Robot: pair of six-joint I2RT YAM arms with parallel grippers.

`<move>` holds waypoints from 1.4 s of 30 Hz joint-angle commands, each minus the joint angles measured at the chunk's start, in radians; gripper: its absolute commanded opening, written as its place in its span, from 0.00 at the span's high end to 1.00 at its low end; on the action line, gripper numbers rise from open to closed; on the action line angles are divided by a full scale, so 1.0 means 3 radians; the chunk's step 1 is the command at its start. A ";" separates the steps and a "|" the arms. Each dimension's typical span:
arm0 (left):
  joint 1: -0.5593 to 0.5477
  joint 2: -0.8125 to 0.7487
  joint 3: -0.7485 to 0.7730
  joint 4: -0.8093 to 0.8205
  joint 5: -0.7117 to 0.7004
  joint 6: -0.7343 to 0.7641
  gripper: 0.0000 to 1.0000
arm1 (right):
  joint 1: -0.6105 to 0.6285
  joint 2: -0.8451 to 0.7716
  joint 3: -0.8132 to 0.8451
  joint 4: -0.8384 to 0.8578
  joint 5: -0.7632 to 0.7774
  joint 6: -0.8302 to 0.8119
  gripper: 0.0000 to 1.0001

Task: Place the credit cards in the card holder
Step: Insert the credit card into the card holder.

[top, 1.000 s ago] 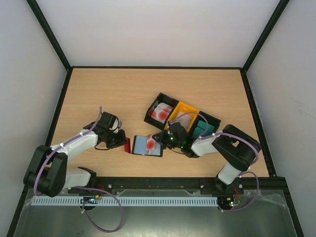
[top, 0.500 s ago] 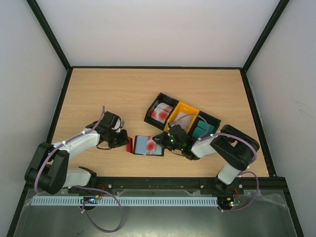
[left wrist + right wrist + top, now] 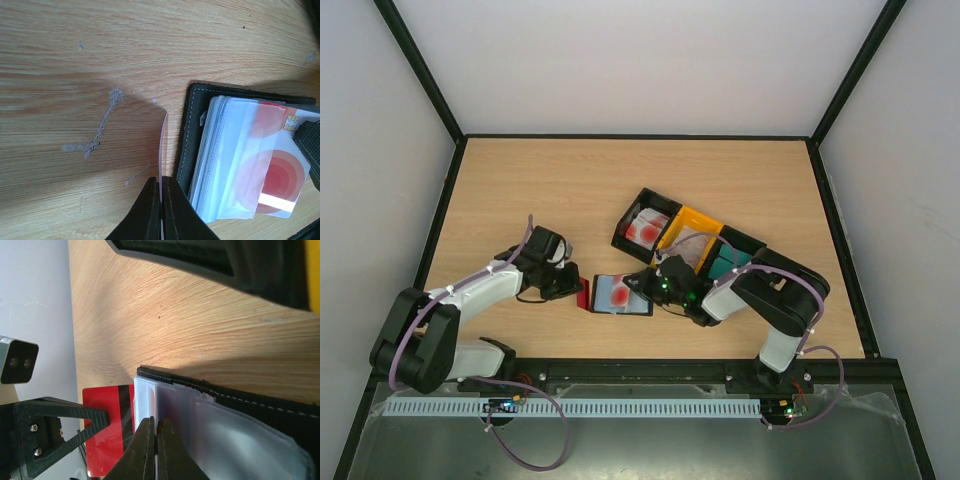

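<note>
The card holder (image 3: pixel 632 303) lies open on the table, black with clear sleeves, and a red-and-white credit card (image 3: pixel 617 294) shows inside it. My left gripper (image 3: pixel 573 291) is shut on a red credit card (image 3: pixel 582 295), held upright just left of the holder. The left wrist view shows this card (image 3: pixel 163 145) edge-on between the fingers (image 3: pixel 150 212), a little apart from the holder's black edge (image 3: pixel 191 131). My right gripper (image 3: pixel 643 284) is shut on the red-and-white card, partly in a clear sleeve (image 3: pixel 165 405) of the holder (image 3: pixel 235 396). The red card (image 3: pixel 106 426) stands just beyond that sleeve.
Three joined bins sit behind the holder: a black bin (image 3: pixel 629 222) with red-and-white cards, a yellow bin (image 3: pixel 704 217), and a black bin (image 3: pixel 754 243) with teal cards. The black bin's wall (image 3: pixel 200 257) is close to my right wrist. Black rails edge the table.
My left gripper has brought the red card a little to the right. My right gripper has shifted slightly left over the holder while sliding the red-and-white card into the sleeve.
</note>
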State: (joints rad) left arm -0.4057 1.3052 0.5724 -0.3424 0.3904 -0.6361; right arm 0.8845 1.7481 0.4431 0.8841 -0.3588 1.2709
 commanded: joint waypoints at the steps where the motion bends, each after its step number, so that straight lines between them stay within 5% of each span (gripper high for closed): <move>1: -0.0023 0.0055 -0.0059 -0.0070 -0.0062 -0.0027 0.97 | 0.0052 0.0204 0.0033 0.0039 -0.0039 0.0044 0.98; 23: -0.0049 0.0017 -0.0144 0.0004 -0.0008 -0.0104 0.97 | 0.0278 0.0378 0.0267 -0.0095 0.0154 0.0263 0.92; 27: -0.0049 -0.0009 -0.0147 -0.0001 -0.0011 -0.0101 0.97 | 0.0279 0.0178 0.0267 -0.0394 0.0299 0.0247 0.84; 35: -0.0051 -0.0029 -0.0151 -0.0004 -0.0005 -0.0104 0.97 | 0.0309 -0.0205 0.0349 -0.1154 0.0526 0.0083 0.50; 42: -0.0077 -0.0020 -0.0164 0.0014 0.0007 -0.0104 0.97 | 0.0349 -0.0159 0.0586 -0.1675 0.0405 -0.0101 0.46</move>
State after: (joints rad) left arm -0.4183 1.3029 0.5514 -0.3000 0.4007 -0.6624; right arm 0.9749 1.6901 0.5808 0.5480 -0.2459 1.2778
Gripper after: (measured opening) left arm 0.030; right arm 0.537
